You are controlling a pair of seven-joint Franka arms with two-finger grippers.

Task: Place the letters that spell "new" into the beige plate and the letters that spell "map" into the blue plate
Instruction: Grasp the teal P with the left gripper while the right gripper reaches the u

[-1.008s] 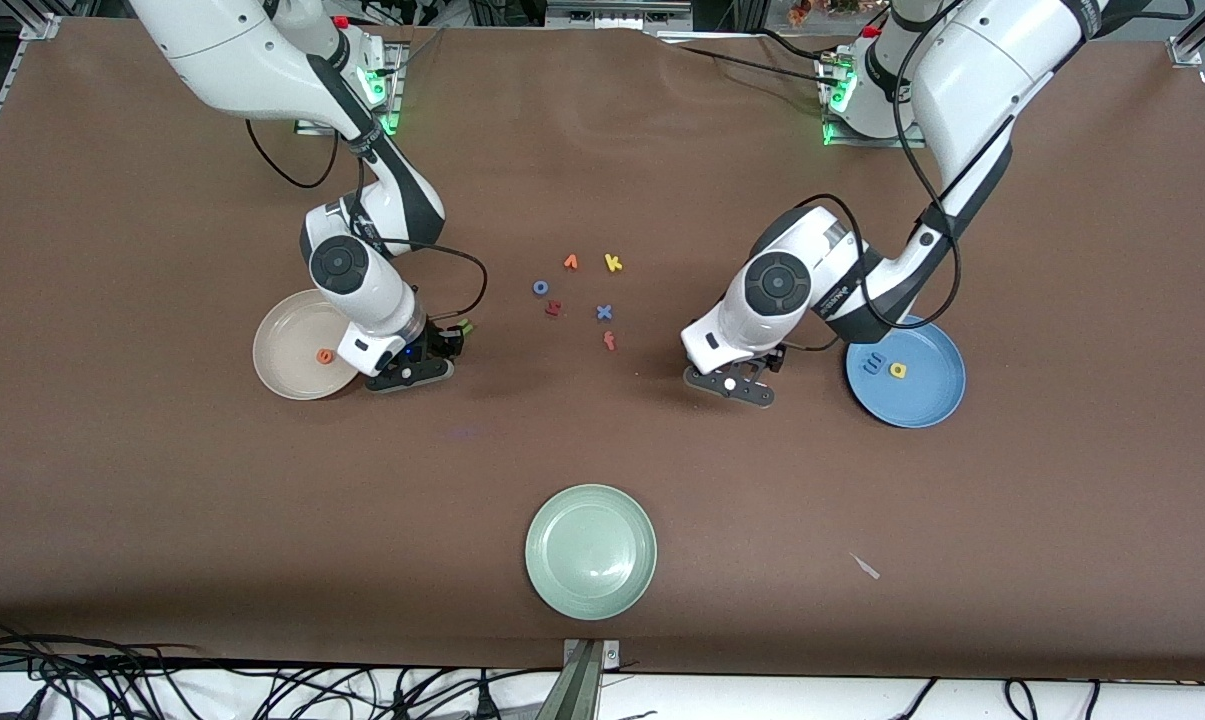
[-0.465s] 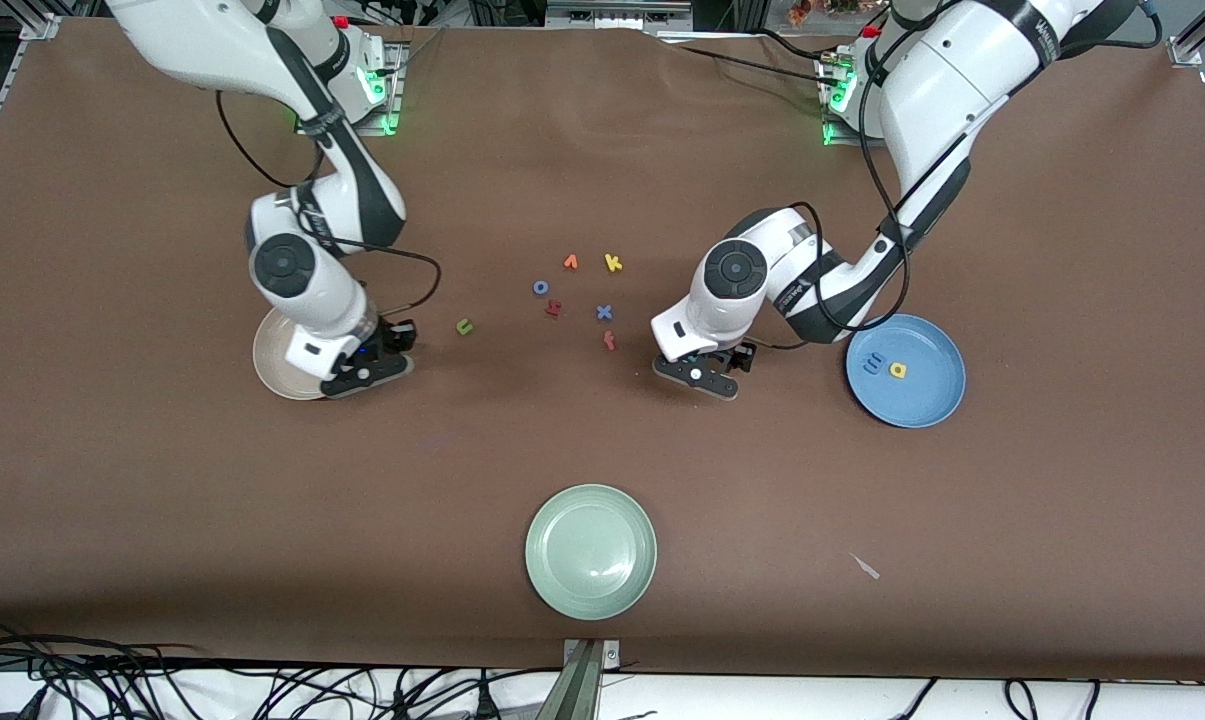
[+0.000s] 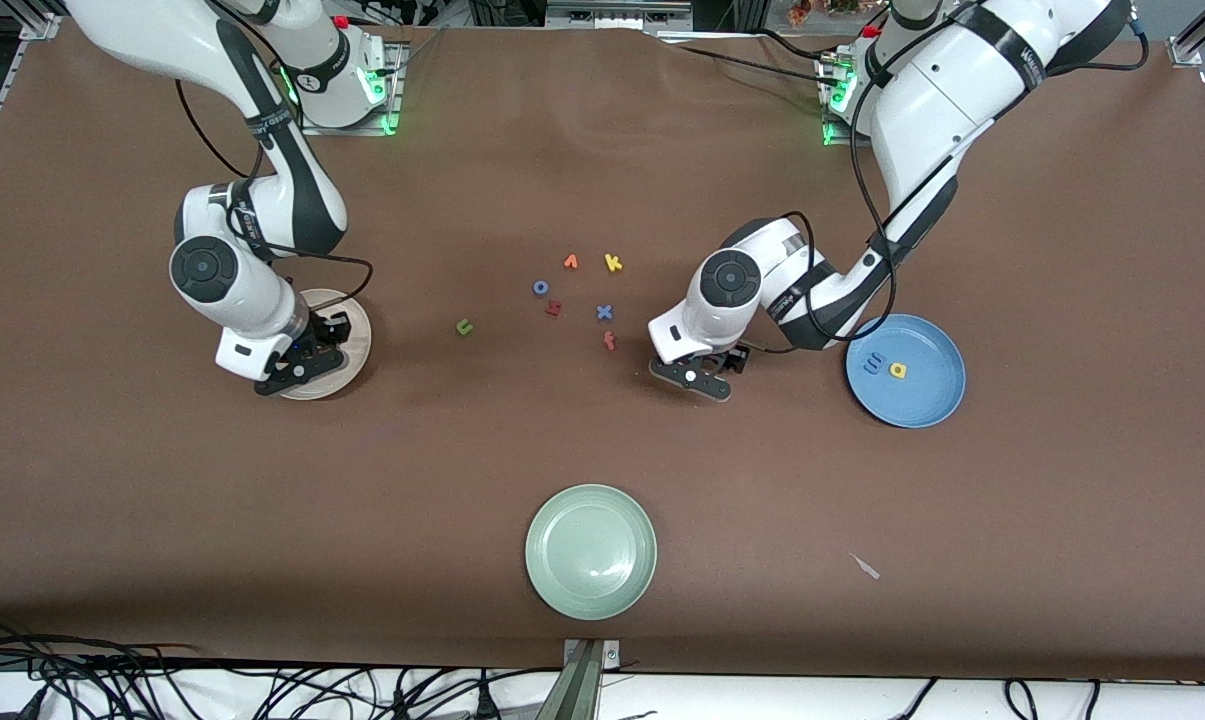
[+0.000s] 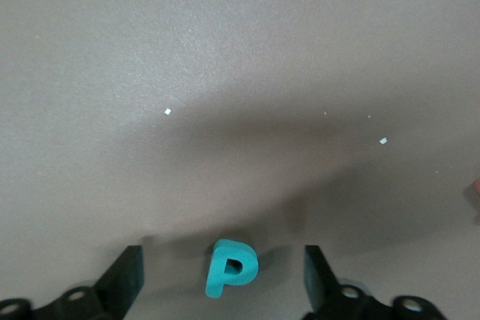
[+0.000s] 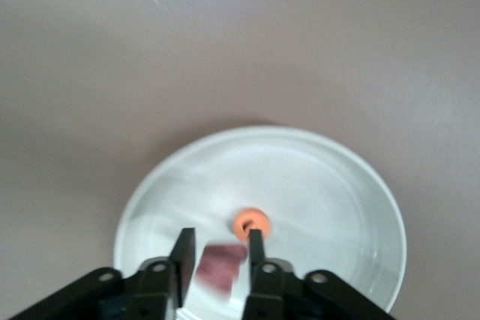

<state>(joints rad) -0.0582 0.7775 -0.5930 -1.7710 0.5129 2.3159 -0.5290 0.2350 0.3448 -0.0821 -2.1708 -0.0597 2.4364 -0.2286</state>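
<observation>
My right gripper [image 3: 297, 365] hangs low over the beige plate [image 3: 354, 328]. Its jaws stand a little apart, and a blurred dull-red letter [image 5: 221, 264], seemingly the w, is loose between them. The orange e [image 5: 251, 222] lies in that plate [image 5: 322, 177]. The green n [image 3: 464, 326] lies on the table between the plate and the letter cluster. My left gripper [image 4: 221, 256] is open and down at the table, one finger on each side of the teal p [image 4: 231, 269] without touching it. The blue plate [image 3: 924, 402] holds the blue m [image 3: 870, 363] and yellow a [image 3: 898, 370].
A cluster at mid-table holds an orange v [image 3: 570, 262], yellow k [image 3: 613, 263], blue o [image 3: 540, 287], blue x [image 3: 604, 312], red f [image 3: 610, 340] and another red letter [image 3: 552, 308]. A pale green plate [image 3: 590, 550] sits near the front edge.
My right arm swung from beside the green n to over the beige plate, and its jaws are opening. My left gripper shifted toward mid-table and settled around the p.
</observation>
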